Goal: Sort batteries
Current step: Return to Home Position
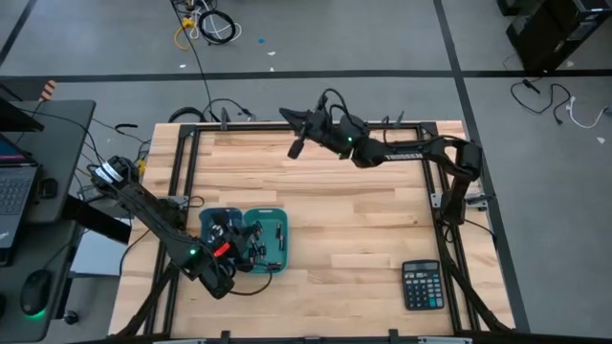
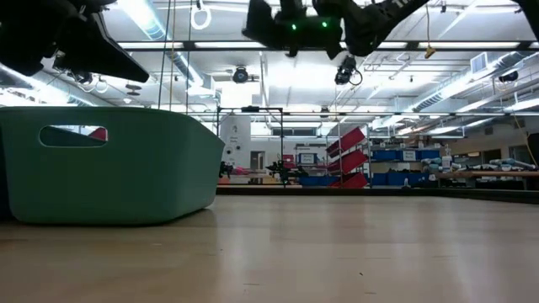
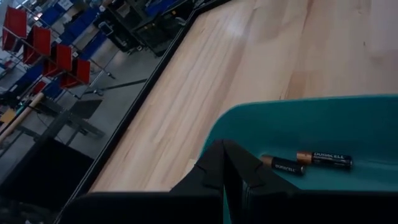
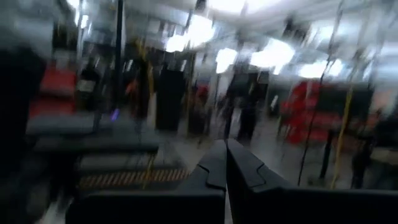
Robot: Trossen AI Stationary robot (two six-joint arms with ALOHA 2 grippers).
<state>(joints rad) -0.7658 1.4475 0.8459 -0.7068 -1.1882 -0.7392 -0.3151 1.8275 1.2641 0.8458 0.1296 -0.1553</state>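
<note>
Two teal bins point(image 1: 270, 235) stand side by side near the table's front left. In the left wrist view two black-and-copper batteries point(image 3: 323, 160) lie on one bin's floor point(image 3: 367, 130). My left gripper point(image 3: 224, 147) is shut and hovers over that bin's rim with nothing between its fingers. My right gripper point(image 1: 290, 117) is raised high over the table's far edge. It is shut and empty, and in its wrist view point(image 4: 225, 147) it points out into the room.
A black calculator point(image 1: 422, 285) lies near the front right corner. Bare wooden tabletop point(image 1: 363, 220) stretches between the bins and the calculator. A dark frame point(image 1: 191, 172) runs round the table's edges. In the low view a teal bin point(image 2: 109, 164) fills the left side.
</note>
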